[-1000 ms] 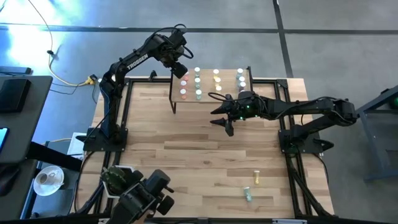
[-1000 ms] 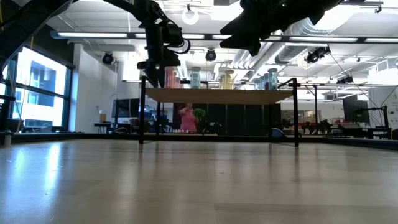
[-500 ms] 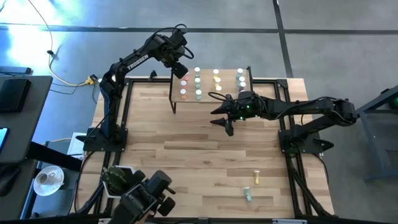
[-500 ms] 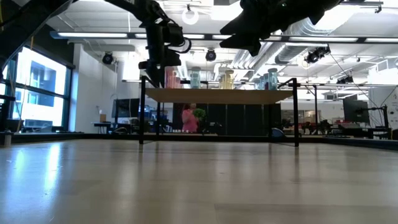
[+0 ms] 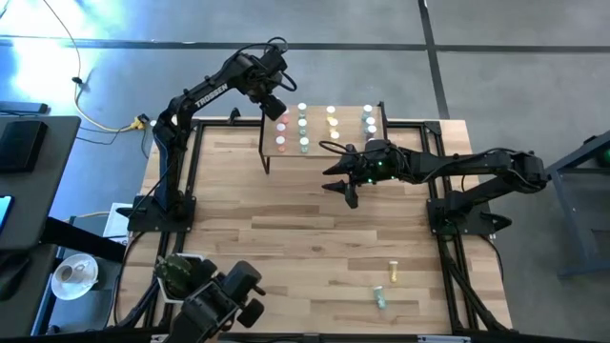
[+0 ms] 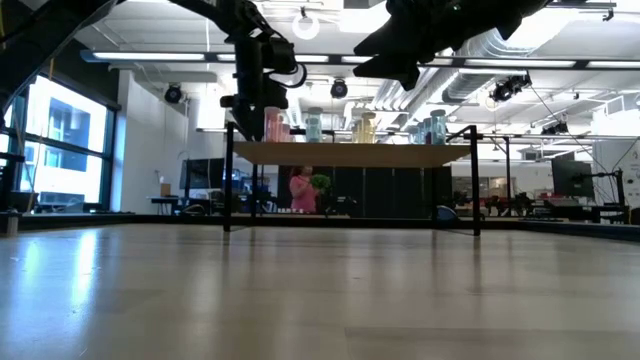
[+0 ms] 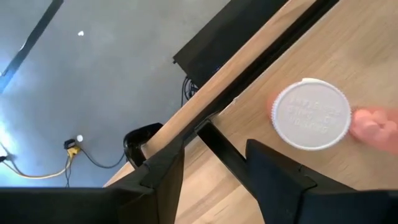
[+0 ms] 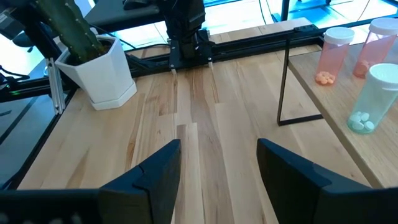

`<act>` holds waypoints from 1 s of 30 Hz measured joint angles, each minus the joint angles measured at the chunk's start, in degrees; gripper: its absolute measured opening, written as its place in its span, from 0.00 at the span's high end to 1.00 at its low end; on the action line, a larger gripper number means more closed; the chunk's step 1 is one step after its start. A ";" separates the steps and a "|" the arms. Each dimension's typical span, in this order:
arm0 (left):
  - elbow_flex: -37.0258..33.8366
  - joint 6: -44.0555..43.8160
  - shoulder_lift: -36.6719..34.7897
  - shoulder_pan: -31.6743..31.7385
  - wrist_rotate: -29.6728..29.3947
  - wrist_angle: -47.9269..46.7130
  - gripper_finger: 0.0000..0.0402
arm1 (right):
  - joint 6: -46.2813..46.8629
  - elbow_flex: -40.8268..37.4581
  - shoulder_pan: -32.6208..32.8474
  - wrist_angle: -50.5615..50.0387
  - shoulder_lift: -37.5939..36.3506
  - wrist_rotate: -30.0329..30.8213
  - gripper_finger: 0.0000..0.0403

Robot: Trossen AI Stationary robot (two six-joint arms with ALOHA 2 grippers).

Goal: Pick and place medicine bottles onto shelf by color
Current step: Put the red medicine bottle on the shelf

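Note:
The shelf (image 5: 348, 143) stands at the table's far side with medicine bottles in rows by colour: red (image 5: 282, 143), green (image 5: 304, 143), yellow (image 5: 332, 121), blue-grey (image 5: 369, 122). My left gripper (image 5: 278, 108) hovers open over the shelf's far left corner, pointing down, with nothing between its fingers. In the left wrist view it (image 7: 214, 155) stands beside a white-capped bottle (image 7: 310, 115) upright on the shelf board (image 7: 348, 50). My right gripper (image 5: 341, 183) hangs open above the table in front of the shelf, empty (image 8: 217, 155). A yellow bottle (image 5: 393, 274) and a green one (image 5: 380, 297) lie on the table near its front right.
A white pot with a green plant (image 5: 176, 272) stands at the table's near left corner. The shelf's thin black legs (image 8: 283, 81) rise from the table. Bare planks lie between the shelf and the two loose bottles. A person in pink (image 6: 300, 190) shows far behind.

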 joint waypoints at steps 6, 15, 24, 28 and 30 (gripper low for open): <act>0.00 -1.41 0.00 0.02 -1.23 0.29 0.69 | 0.00 0.00 0.00 0.00 0.00 0.00 0.50; 0.00 -1.88 0.00 0.19 2.64 0.18 0.81 | 0.00 0.00 0.00 0.00 0.00 0.00 0.50; 0.00 -1.90 -0.02 0.19 3.27 0.94 0.77 | -0.02 0.00 0.00 0.00 0.00 0.00 0.50; 0.00 -2.74 -0.02 0.19 3.04 1.52 0.75 | -0.02 0.00 0.00 0.00 0.00 -0.02 0.50; 0.00 -3.36 -0.02 0.19 2.78 1.54 0.74 | -0.02 0.00 0.00 0.00 0.00 0.00 0.50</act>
